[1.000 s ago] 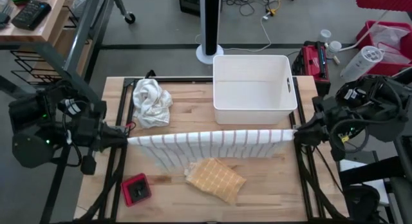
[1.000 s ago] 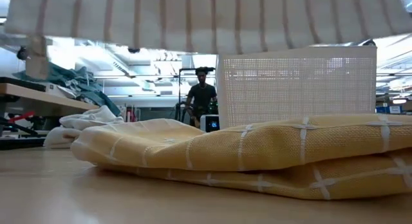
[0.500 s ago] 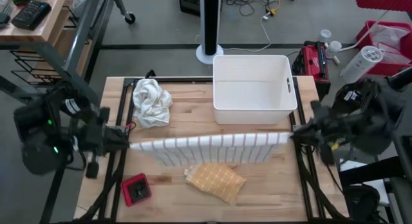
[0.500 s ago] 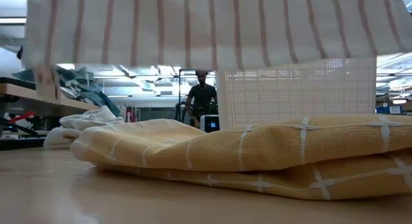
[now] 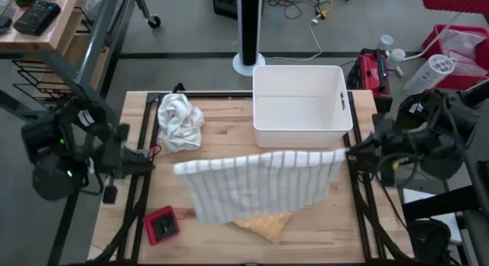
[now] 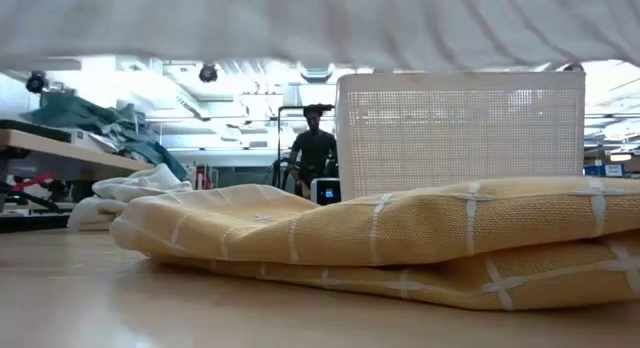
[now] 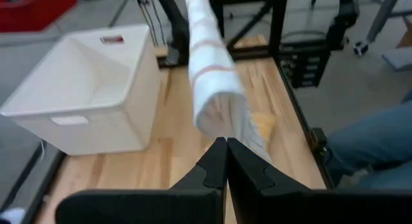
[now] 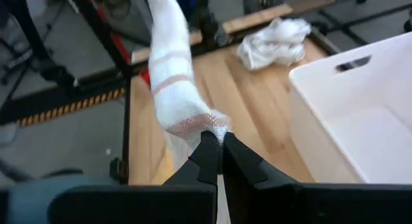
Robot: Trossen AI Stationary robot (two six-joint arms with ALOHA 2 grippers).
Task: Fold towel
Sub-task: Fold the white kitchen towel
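A white towel with thin reddish stripes (image 5: 260, 182) hangs over the table from my right gripper. Its loose part billows toward the near edge, above a folded yellow checked cloth (image 5: 266, 223). My left gripper (image 5: 149, 163) is shut on nothing, just short of the towel's left end, over the table's left edge. My right gripper (image 5: 353, 156) is shut at its right end, over the right edge. In the low view the towel's lower hem (image 6: 320, 28) floats above the yellow cloth (image 6: 400, 243). My left gripper holds nothing between its two shut fingers, coming nearly level from the table's left side. The towel hangs beyond the fingertips, clear of the table. My right gripper pinches the gathered right end with a red stripe (image 8: 207, 124) between its shut fingers, coming nearly level from the table's right side. The towel stretches away from it, lifted clear.
A white plastic bin (image 5: 302, 105) stands at the far middle of the table. A crumpled white cloth (image 5: 179, 121) lies at the far left, and a small red device (image 5: 162, 224) near the left front. A person (image 6: 313, 148) stands far back in the room.
Both grippers have sunk a little while staying shut. The towel's hanging part has swung out toward the near edge and spread above the yellow cloth. Its hem has risen in the low view.
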